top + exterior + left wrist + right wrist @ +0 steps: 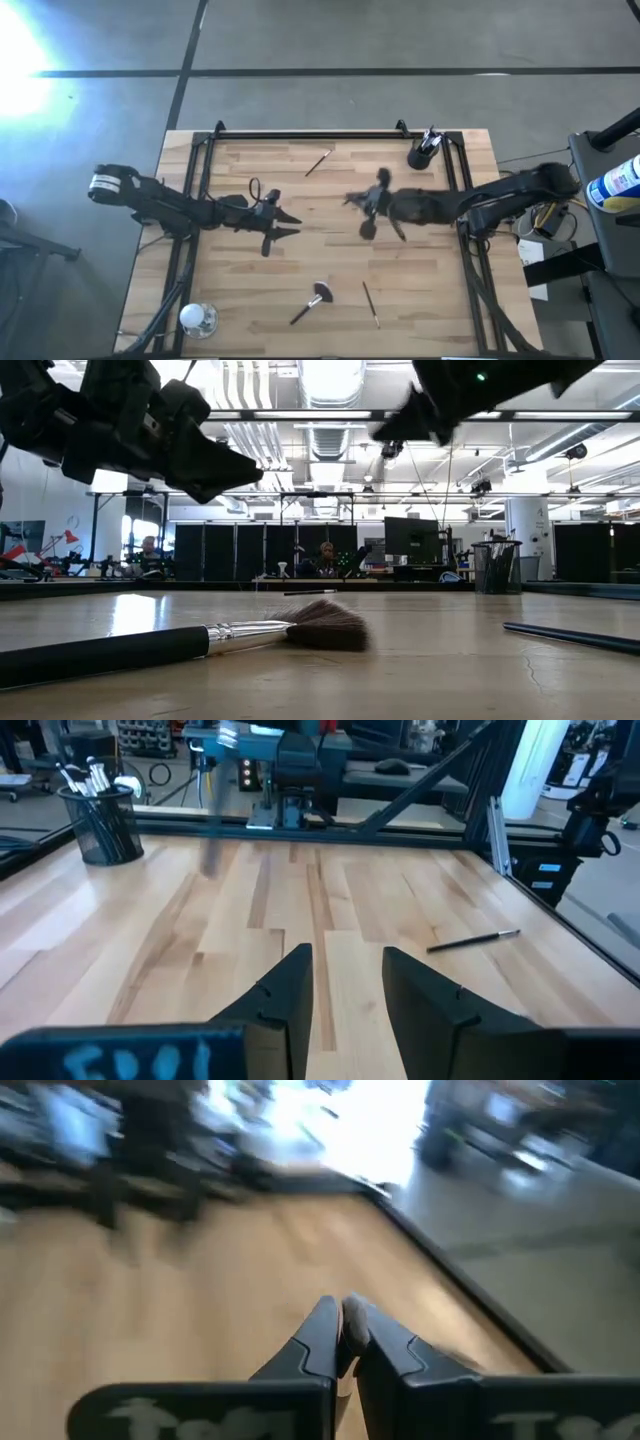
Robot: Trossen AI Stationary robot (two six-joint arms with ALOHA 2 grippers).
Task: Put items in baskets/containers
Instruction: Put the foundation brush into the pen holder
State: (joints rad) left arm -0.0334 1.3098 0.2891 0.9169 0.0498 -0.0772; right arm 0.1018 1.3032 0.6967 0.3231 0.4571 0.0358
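Note:
A dark mesh cup [422,155] [100,822] with several brushes upright in it stands at the far right of the table. One brush [318,162] lies near the far edge. A fan brush [310,302] [200,645] and a slim brush [370,303] [575,637] lie near the front. My left gripper [288,222] [345,990] hangs open over the table's middle left with nothing between its fingers. My right gripper [352,200] [348,1330] is over the middle, above the table, shut on a small tan piece that looks like part of a brush. My right gripper pinches a small tan piece [353,1320] between its two fingertips. It is clear of the table. The blur and the fingers hide the rest of the thing, so I cannot tell which part of a brush this is.
A clear rounded glass object [197,318] sits at the near left corner. A dark metal frame [310,135] runs along the table's far edge and down both sides. Bare wood lies between the two grippers and the front brushes.

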